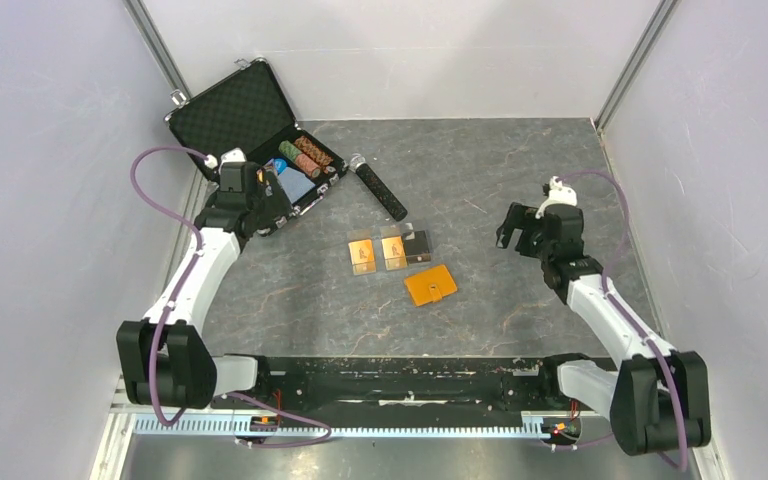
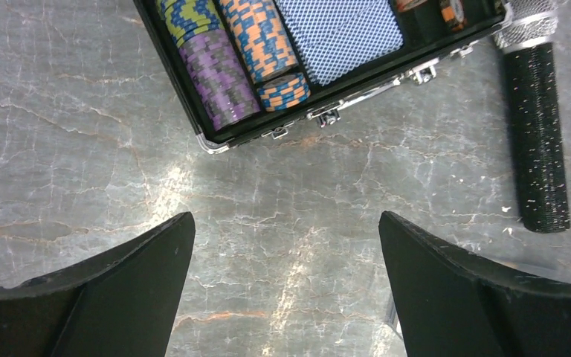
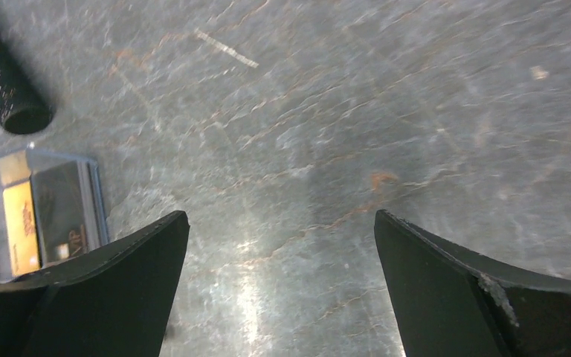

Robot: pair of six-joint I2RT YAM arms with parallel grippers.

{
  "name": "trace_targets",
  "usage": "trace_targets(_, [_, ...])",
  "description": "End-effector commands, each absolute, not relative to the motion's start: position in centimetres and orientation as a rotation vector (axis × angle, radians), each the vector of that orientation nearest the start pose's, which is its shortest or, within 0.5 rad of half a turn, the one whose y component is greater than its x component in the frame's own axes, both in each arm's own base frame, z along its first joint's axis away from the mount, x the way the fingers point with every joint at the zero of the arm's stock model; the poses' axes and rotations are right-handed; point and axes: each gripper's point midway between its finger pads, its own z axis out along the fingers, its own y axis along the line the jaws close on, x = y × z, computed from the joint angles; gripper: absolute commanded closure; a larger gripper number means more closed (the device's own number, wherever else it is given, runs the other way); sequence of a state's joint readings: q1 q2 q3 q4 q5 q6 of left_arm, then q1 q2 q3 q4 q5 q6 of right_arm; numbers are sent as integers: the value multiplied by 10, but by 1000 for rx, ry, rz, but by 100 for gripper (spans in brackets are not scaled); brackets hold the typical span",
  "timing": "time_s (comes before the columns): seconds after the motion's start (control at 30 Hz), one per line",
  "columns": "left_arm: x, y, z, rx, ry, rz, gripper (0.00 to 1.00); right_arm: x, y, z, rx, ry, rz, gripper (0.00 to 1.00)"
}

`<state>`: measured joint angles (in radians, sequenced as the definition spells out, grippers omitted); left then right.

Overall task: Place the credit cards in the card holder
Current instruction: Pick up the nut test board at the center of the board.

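While chips [image 2: 219, 78] fill case [image 1: 235, 115], cards [image 1: 362, 255] lie outside wallet [image 1: 430, 285]

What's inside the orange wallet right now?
Cannot tell: the wallet lies folded shut, so its inside is covered. Two gold cards and a black card lie outside it, on the table just beyond it.

Orange card holder [image 1: 430, 285]; gold-tan credit cards [image 1: 362, 254], one maybe black; grey veined table [image 1: 520, 200]; black speckled microphone [image 2: 539, 149]; black case [image 1: 230, 110]; chips [image 2: 223, 74] striped purple, orange-blue; blue-checked deck [image 2: 338, 33]
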<state>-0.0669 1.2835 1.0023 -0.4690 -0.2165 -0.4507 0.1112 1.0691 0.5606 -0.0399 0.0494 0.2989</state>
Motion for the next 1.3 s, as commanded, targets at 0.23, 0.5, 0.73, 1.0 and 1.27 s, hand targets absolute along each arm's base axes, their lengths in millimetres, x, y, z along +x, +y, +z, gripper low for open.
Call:
trace_targets(0.23, [361,-23,202,-417,2195,-164,0,332,148,103,-98,2307,553,2])
trace_targets(0.5, [343,-43,194,-363,2234,-296,0,329,229,95,-196,2395,821,1])
trace_targets(0.73, [329,-55,193,-368,2218,-391,0,335,274,81,-183,2483,980,25])
trace_targets(1.0, [316,-63,188,-360,2227,-453,0,350,346,72,-158,2540,1127,58])
trace_targets(1.27, [306,-70,183,-362,2242,-503,0,354,408,84,-282,2500,1233,55])
